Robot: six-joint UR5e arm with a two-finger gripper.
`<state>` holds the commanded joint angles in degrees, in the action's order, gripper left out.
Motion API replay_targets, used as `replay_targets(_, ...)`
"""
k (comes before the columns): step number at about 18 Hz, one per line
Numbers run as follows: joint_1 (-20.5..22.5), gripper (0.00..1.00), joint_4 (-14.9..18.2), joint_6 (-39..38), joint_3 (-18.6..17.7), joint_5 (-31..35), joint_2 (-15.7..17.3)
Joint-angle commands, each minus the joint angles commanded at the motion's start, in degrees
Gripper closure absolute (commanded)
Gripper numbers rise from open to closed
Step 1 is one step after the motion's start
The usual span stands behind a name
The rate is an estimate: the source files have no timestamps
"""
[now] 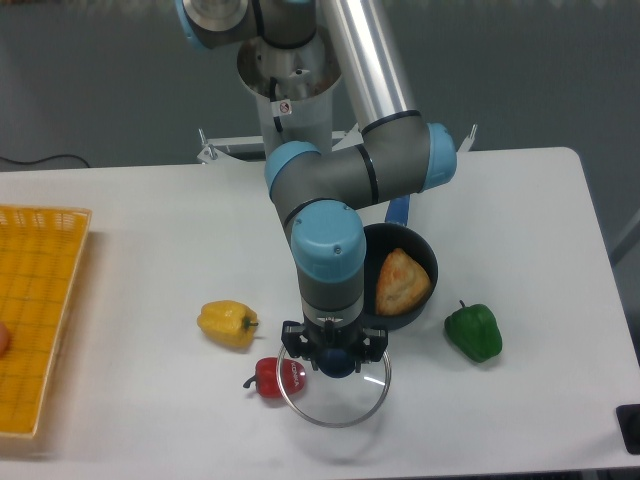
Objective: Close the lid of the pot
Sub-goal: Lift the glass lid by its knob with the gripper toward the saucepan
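Gripper on round glass lid

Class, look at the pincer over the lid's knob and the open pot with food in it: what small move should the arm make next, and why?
Probably lift the lid straight up a little. The pincer sits at the knob, apparently gripping it, though I cannot confirm that. The lid seems up in the air, above the table, in front of the pot, which is uncovered with food inside. Raising it first should clear the rim before moving across.
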<state>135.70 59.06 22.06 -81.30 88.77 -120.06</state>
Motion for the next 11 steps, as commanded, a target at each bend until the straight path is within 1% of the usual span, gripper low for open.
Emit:
replay_targets(3,0.0,0.42,0.09,0.0,-0.26,0.09,0.09)
replay_targets(5,0.0,0.42,0.35,0.0,-0.44,0.35,0.7)
replay_targets(6,0.09,0.42,0.96,0.35,-0.53,0.53,0.88)
replay_targets(9,0.18,0.42,3.51,5.0,-0.62,0.62,1.75)
replay_targets(11,0.35,0.42,5.26,5.45,-0.7,0.7,2.63)
